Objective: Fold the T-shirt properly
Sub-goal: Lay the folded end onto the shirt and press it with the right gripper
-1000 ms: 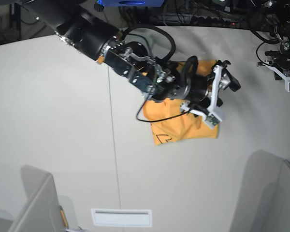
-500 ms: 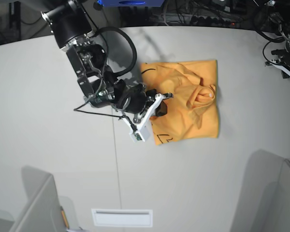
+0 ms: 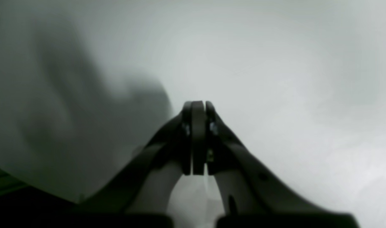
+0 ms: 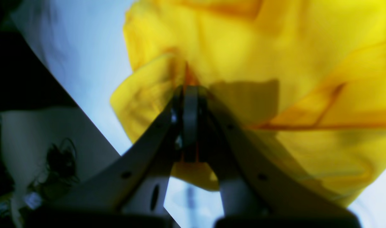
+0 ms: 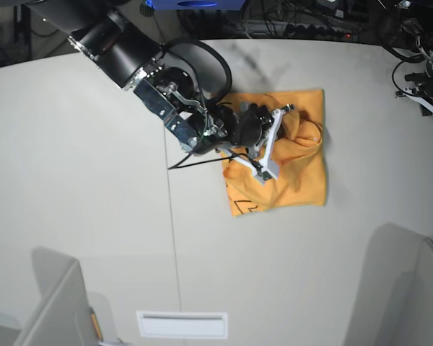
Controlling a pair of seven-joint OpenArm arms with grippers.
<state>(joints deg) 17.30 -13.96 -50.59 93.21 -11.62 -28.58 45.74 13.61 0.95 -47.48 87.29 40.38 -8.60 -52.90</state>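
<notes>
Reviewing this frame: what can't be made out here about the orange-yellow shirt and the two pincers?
- Base view: the right arm covers the upper-left part of the orange-yellow cotton T-shirt, so the fold there is hidden.
- Base view: the black line print is partly tucked under a fold and too small to read.
- Right wrist view: the right pincer meets blurred cloth, so how many layers it pinches is unclear.
- Left wrist view: the left pincer sits over a blurred grey surface.

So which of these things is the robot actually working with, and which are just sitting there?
Part of the job:
- T-shirt, orange-yellow, bunched on the table
- right hand, shut on a fold of the T-shirt
- left hand, shut and holding nothing, parked over the table's right side

Just lying about:
- table
- white slotted panel
- cables behind the table
</notes>
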